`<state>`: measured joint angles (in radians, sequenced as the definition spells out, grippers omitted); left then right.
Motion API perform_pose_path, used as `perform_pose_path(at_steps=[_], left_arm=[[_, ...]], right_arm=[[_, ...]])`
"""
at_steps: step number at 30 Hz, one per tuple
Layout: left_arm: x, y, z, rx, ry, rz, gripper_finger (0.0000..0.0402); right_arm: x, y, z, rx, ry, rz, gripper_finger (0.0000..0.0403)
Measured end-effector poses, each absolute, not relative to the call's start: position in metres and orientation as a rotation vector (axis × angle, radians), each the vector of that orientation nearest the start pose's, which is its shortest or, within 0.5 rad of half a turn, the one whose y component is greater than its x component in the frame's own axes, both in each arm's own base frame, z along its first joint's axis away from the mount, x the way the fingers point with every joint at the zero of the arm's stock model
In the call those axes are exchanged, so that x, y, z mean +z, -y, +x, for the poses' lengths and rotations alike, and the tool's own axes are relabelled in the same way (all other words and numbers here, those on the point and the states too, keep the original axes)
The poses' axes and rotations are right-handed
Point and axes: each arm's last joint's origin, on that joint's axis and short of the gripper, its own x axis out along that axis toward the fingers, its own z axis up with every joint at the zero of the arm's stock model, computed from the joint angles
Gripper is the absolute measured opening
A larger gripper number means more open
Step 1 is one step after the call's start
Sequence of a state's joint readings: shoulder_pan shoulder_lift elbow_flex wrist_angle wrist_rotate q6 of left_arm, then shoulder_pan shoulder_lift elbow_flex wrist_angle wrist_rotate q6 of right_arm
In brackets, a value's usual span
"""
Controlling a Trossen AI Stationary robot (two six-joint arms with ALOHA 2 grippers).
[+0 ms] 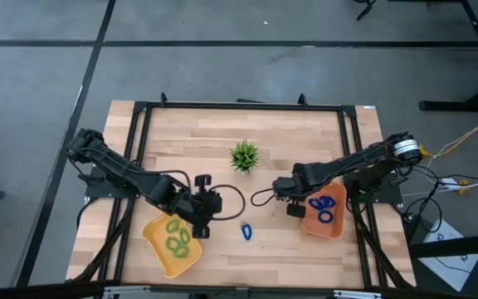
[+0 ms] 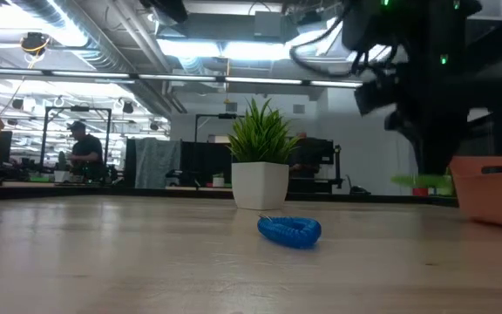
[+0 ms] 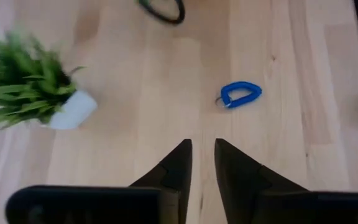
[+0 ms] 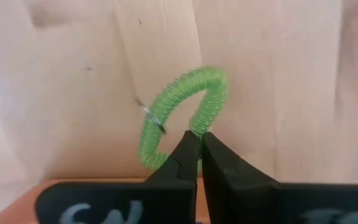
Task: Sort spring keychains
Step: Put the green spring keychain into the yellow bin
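In the right wrist view a light green spring keychain [image 4: 179, 106] is lifted over the wood, and my right gripper [image 4: 199, 140] is shut on it. That gripper [image 1: 295, 209] stands beside the orange tray [image 1: 309, 226], which holds blue keychains [image 1: 324, 208]. One blue spring keychain [image 1: 246, 231] lies flat on the table between the two arms. My left gripper [image 3: 204, 146] hovers near it with a narrow gap between its fingers and nothing in it, next to the yellow tray [image 1: 191, 264] that holds green keychains [image 1: 177, 237]. My right gripper pinches the green keychain's coil [image 4: 199, 124] between its two fingertips, at one spot on the loop. The fingers come from above, pointing down. The loop [image 2: 421, 183] hangs at the fingertips, clear of the table.
A small potted plant [image 1: 244, 155] stands at the middle of the table, toward the far side. A black cable [image 1: 231, 195] loops over the wood between the arms. A black frame borders the tabletop.
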<state>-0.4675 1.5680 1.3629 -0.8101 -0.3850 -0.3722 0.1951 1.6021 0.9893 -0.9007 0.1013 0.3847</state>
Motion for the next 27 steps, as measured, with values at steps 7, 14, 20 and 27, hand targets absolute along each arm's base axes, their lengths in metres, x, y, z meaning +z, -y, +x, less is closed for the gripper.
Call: perform_pose_path(at_steps=[7,14,20,27], left_arm=[[0.299,0.124,0.273,0.169,-0.842,0.036,0.0034],[0.289,0.121,0.273,0.212,-0.802,0.041,0.0038],[0.290,0.119,0.276,0.228,-0.770,0.057,0.0050],[0.300,0.123,0.286,0.143,-0.661,0.193,0.0079]], right_arm=[[0.212,-0.049,0.257,-0.200,-1.306,0.146,0.0007],[0.240,-0.052,0.260,-0.169,-1.045,0.168,0.0007],[0.255,-0.058,0.272,-0.031,-0.866,0.191,0.0007],[0.265,-0.064,0.281,0.146,-0.753,0.228,0.0007]])
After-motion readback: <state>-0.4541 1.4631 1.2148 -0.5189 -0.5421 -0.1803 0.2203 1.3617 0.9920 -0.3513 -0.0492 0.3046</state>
